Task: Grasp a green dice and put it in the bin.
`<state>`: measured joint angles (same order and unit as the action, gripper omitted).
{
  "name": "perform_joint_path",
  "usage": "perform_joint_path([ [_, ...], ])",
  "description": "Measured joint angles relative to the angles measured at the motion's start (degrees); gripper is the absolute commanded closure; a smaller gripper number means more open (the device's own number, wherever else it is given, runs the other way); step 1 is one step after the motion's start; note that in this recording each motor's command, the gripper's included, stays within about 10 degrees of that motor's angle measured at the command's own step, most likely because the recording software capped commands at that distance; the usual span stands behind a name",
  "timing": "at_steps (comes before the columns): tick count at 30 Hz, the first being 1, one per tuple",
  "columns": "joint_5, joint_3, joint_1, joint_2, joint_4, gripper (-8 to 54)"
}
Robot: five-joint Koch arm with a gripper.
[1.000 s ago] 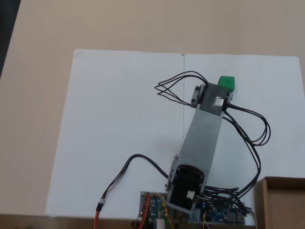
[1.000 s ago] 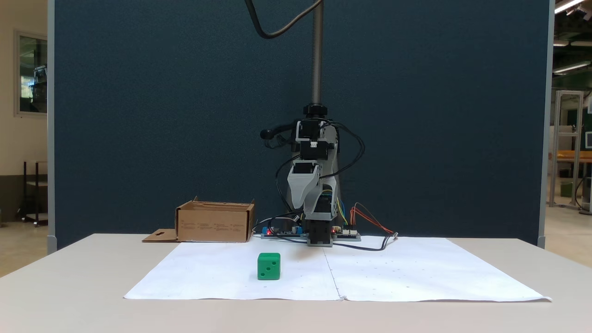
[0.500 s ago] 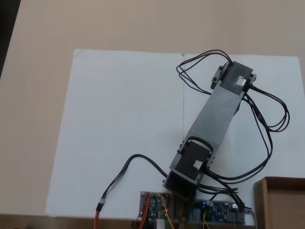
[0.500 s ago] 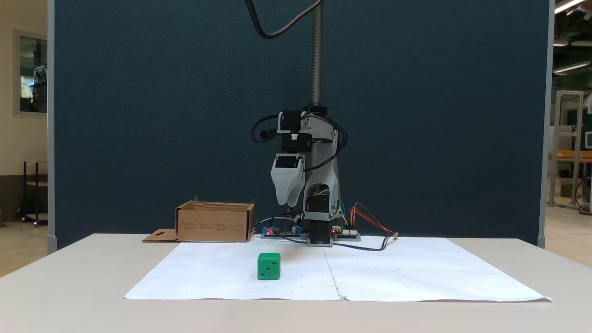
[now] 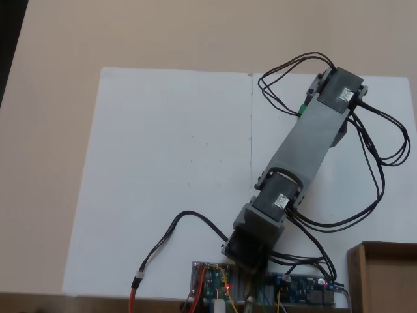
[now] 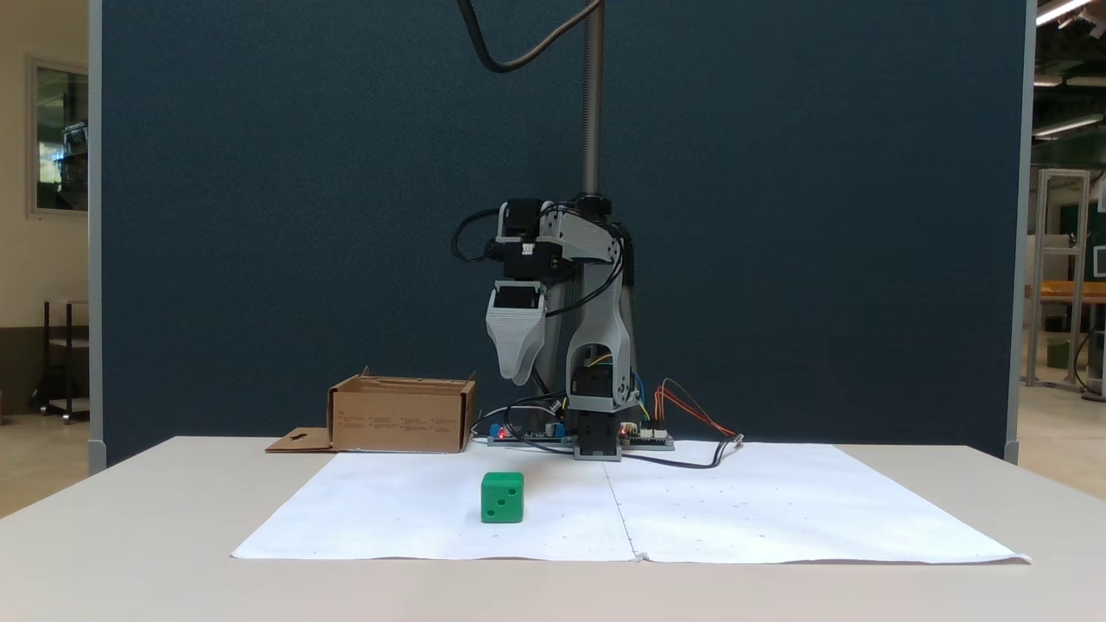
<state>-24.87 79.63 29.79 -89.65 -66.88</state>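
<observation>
The green dice (image 6: 502,498) sits on the white paper, left of the centre fold in a fixed view. From above, a green sliver of the dice (image 5: 302,109) peeks out beside the arm's wrist, which covers the rest. My gripper (image 6: 517,377) hangs pointing down, well above the dice and farther back, touching nothing. Its jaws show as one grey tapered tip, so open or shut is unclear. The bin (image 6: 402,416), a brown cardboard box, stands at the back left of the paper; its corner (image 5: 384,277) shows at the bottom right from above.
A white paper sheet (image 6: 734,510) covers the middle of the beige table. Circuit boards (image 5: 215,283) and looping black cables (image 5: 384,169) sit around the arm's base. A metal pole (image 6: 592,95) rises behind the arm, before a dark blue partition.
The arm has swung and reached out, rightwards seen from above, until its wrist covers most of the dice. From the front the gripper shifted left and rose a little. The dice stayed put.
</observation>
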Motion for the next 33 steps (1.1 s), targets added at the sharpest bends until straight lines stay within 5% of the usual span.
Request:
perform_joint_path([
  [33, 0.6, -10.9, -3.5, 28.2, 11.7, 2.5],
])
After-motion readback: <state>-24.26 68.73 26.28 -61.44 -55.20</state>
